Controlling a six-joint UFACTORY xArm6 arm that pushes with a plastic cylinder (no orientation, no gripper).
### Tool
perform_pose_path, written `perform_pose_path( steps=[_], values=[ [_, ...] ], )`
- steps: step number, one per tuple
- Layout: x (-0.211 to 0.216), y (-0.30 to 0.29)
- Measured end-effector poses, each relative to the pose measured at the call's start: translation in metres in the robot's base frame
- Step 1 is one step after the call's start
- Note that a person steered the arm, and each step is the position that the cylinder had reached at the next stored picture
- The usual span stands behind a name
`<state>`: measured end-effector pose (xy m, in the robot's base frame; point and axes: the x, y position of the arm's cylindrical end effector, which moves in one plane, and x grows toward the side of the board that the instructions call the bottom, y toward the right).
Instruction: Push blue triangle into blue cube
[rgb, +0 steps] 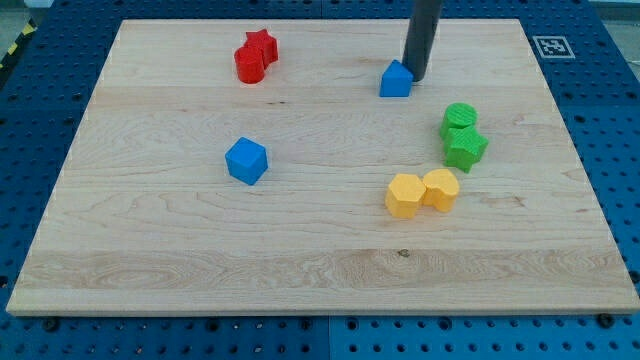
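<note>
Tip set beside the blue triangle

My tip (417, 78) is seen touching the right side of the blue triangle (396, 80) near the tabletop's (150, 260) top. The blue cube (246, 161) is placed well apart, lower left.

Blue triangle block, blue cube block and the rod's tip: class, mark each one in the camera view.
Blue triangle block (396, 80): camera view, on its front face.
Blue cube block (246, 161): camera view, on its middle.
My tip (416, 78): camera view, the rod's very end, at the triangle's right edge.
</note>
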<state>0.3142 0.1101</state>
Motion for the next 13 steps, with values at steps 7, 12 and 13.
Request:
perform_pose_path(
  steps=[7, 12, 13],
  values=[
    [0.069, -0.07],
    [0.118, -0.119],
    [0.118, -0.143]
  ],
)
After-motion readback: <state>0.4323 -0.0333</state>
